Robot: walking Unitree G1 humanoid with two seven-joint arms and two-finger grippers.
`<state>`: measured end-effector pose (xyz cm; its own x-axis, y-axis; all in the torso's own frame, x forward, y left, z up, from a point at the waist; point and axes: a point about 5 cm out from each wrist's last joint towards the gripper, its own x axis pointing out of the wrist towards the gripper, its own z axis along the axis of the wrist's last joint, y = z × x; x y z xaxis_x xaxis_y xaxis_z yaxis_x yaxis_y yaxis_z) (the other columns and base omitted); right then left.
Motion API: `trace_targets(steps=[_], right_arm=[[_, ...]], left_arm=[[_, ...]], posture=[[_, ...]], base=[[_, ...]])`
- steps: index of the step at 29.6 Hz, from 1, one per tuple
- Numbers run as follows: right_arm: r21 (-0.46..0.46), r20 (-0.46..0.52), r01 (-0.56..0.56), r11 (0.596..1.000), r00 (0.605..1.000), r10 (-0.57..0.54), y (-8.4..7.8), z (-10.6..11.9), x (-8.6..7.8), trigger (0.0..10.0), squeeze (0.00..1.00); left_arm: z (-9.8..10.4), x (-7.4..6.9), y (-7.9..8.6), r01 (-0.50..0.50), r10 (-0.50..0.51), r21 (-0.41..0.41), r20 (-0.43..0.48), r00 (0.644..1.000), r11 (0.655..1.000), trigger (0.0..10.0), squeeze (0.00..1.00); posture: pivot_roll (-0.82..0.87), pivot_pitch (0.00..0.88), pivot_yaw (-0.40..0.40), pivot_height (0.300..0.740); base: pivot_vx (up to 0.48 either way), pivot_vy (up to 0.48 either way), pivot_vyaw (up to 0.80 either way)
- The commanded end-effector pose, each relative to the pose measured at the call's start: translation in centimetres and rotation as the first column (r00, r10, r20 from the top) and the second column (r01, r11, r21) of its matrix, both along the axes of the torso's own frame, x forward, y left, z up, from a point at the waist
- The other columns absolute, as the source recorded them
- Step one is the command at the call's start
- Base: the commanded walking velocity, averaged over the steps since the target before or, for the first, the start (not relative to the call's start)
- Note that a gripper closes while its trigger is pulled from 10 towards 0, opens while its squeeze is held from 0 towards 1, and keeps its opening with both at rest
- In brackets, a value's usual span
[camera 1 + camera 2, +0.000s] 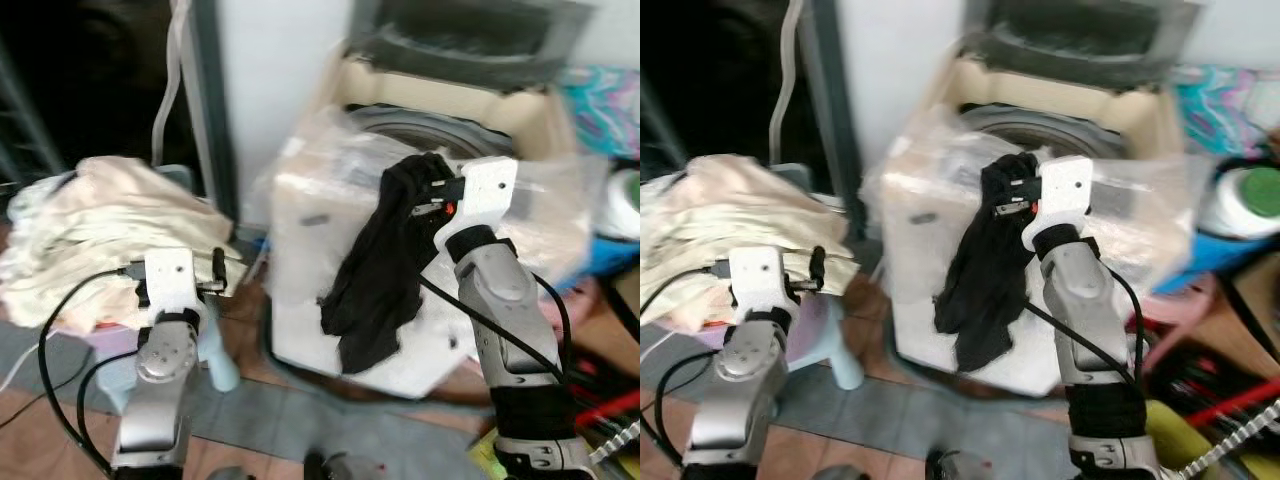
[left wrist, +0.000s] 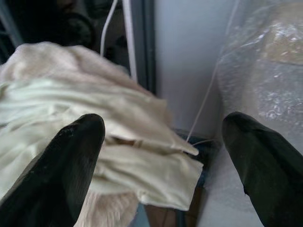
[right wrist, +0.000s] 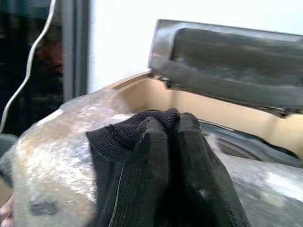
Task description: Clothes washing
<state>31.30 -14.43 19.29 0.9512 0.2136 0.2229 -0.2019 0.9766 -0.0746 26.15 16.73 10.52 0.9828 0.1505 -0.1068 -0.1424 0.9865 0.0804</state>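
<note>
A: While the right gripper is pinched tight on the black garment, where does the cloth hang?

B: Down the front of the top-loading washing machine, which is wrapped in clear plastic. The held end is up at the rim, just short of the drum opening; the lid stands raised behind it.

A: So the step in hand?

B: Loading, I'd judge. The garment is lifted but not yet in the drum.

A: And the left gripper?

B: Its fingers are spread wide, holding nothing, pointed at the heap of cream laundry beside the machine.

A: What does the next move call for?

B: Probably carrying the right gripper forward over the opening, high enough that the dangling tail clears the rim, then letting go.
</note>
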Motion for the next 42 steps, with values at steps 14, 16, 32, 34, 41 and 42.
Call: trace_targets(steps=[14,16,32,34,41,42], right_arm=[[-0.159,0.086,-0.168,0.973,0.979,0.183,1.5,1.2,0.1,10.0,0.00],[-0.154,0.081,-0.171,0.973,0.979,0.185,1.5,1.1,0.0,10.0,0.00],[-0.184,0.115,-0.287,0.940,0.944,0.310,2.9,1.8,-0.5,10.0,0.00],[-0.196,0.125,-0.301,0.933,0.936,0.329,2.9,2.3,-0.3,10.0,0.00],[-0.220,0.177,-0.289,0.932,0.927,0.329,2.5,4.7,1.3,10.0,0.00],[-0.221,0.186,-0.280,0.934,0.928,0.322,2.3,5.1,1.6,10.0,0.00]], left_arm=[[-0.2,0.1,0.2,-0.028,0.027,-0.010,-0.007,1.000,1.000,10.0,0.00],[-0.3,0.1,0.3,-0.040,0.040,-0.005,-0.015,0.999,0.999,10.0,0.00],[-0.4,-0.6,1.3,-0.052,0.052,0.005,-0.008,0.999,0.999,10.0,0.00],[-0.4,-0.6,1.3,-0.051,0.051,0.003,-0.009,0.999,0.999,10.0,0.00],[-0.4,-0.4,1.1,-0.045,0.045,-0.003,-0.013,0.999,0.999,10.0,0.00],[-0.4,-0.4,1.1,-0.044,0.044,-0.004,-0.013,0.999,0.999,10.0,0.00]], posture=[[0.00,0.000,-0.025,0.740],[0.00,0.000,-0.028,0.740],[-0.02,0.000,-0.016,0.740],[-0.02,0.000,-0.016,0.740],[-0.02,0.000,-0.015,0.740],[-0.02,0.000,-0.016,0.740]], base=[[0.052,0.000,-0.40],[0.000,0.000,0.00],[0.215,0.000,0.22],[0.375,0.000,0.49],[0.376,0.000,0.20],[0.375,0.000,0.00]])
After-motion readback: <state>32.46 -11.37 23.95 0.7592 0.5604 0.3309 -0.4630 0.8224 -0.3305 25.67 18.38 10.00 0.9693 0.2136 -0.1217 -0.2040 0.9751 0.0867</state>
